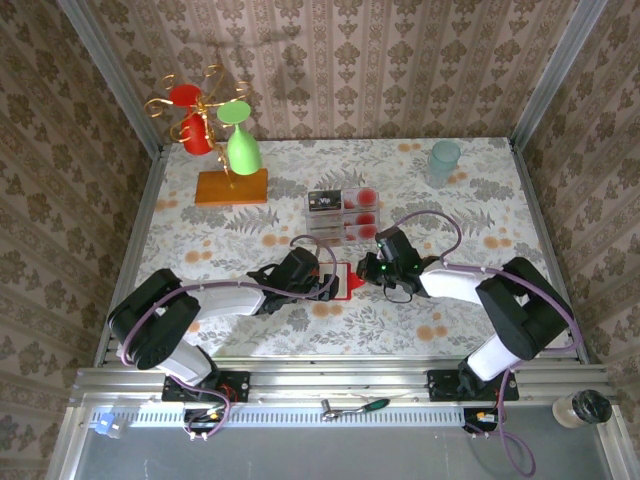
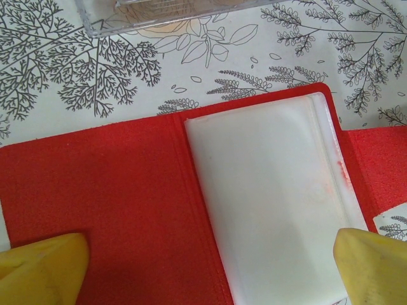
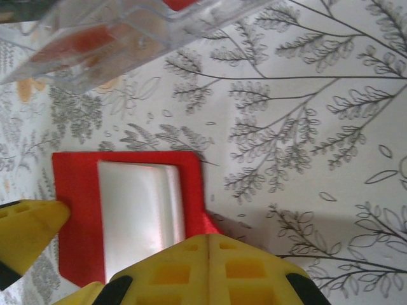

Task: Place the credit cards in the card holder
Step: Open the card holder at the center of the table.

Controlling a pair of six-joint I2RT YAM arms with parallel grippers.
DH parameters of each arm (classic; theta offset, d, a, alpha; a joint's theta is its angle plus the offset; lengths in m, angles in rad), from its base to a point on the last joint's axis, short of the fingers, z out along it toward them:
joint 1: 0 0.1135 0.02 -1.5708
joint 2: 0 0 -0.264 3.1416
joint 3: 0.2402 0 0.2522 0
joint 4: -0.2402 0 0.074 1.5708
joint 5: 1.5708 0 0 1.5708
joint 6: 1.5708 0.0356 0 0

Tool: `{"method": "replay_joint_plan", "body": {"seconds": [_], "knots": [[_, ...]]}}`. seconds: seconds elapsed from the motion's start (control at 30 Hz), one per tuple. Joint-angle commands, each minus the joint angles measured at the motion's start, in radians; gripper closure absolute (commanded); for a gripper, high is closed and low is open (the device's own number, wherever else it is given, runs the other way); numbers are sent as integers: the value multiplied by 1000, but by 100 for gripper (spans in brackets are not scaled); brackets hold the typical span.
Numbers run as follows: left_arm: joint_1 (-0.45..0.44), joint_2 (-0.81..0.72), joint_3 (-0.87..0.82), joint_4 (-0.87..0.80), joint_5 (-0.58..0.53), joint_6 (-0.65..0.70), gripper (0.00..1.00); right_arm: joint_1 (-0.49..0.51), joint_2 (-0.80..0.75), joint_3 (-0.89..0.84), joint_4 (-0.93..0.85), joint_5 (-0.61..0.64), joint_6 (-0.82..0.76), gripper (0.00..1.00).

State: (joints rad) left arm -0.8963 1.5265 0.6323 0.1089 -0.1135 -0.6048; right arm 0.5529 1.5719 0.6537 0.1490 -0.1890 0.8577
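card holder (image 2: 127, 190) lay open just beside clear tray (image 2: 108, 27); prob. light, floppy. L hand (image 2: 206, 267) wide open astride it; R hand (image 3: 208, 244) shut, apparently on its red corner. credit cards (image 1: 366, 196) sat in tray: prob. thin, stiff, slick; take by edge.

A clear compartment tray (image 1: 326, 224) lies mid-table on the floral cloth (image 1: 480, 210), a teal cup (image 1: 444, 160) stands at the far right, a gold rack (image 1: 205, 105) with red and green cups far left
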Motion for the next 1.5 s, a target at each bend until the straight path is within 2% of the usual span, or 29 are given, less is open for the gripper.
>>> {"method": "replay_joint_plan", "body": {"seconds": [0.0,0.3,0.63,1.0,1.47], "knots": [[-6,-16,-8,-32,-9,11,0,-7,26,-6,-5,17,-18,100],[-5,-64,37,-110,-15,-5,0,-7,40,-55,36,22,-2,100],[-5,1,-21,-39,-12,-20,0,-7,42,-70,55,8,7,100],[-22,-15,-55,-3,-22,-19,0,-5,0,50,-59,-53,-66,100],[-42,-26,-77,8,-38,-40,0,43,144,201,-111,-94,-109,100]]}}
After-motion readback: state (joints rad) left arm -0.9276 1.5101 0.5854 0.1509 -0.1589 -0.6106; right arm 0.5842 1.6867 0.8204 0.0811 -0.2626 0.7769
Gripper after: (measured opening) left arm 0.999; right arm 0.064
